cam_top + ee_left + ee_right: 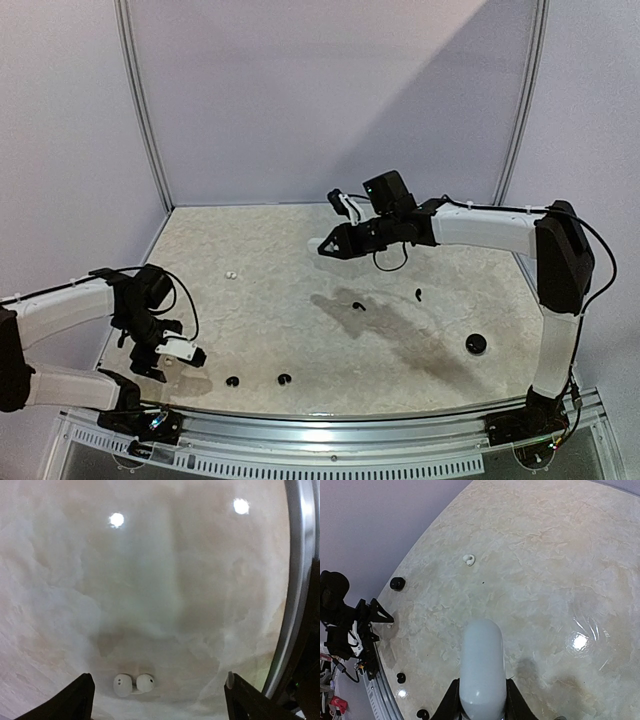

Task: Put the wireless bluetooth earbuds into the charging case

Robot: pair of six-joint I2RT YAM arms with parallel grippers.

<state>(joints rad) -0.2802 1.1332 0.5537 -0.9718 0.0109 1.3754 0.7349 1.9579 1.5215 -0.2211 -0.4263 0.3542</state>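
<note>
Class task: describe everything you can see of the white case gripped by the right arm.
The white case is a smooth, glossy, plastic-looking capsule with a rounded far end. No seam or open lid shows from the wrist view. It lies lengthwise between the two dark fingers of the right hand, which clamp its sides; its near end is hidden. It appears to be held above the marbled table, touching nothing else.

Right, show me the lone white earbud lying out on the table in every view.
Top external: lone white earbud, left of centre, up-right of the left gripper.
Left wrist: not in it; the two white buds between its fingers are others.
Right wrist: upper middle, beyond the held white case.
Shared landmark: the metal edge rail.
</note>
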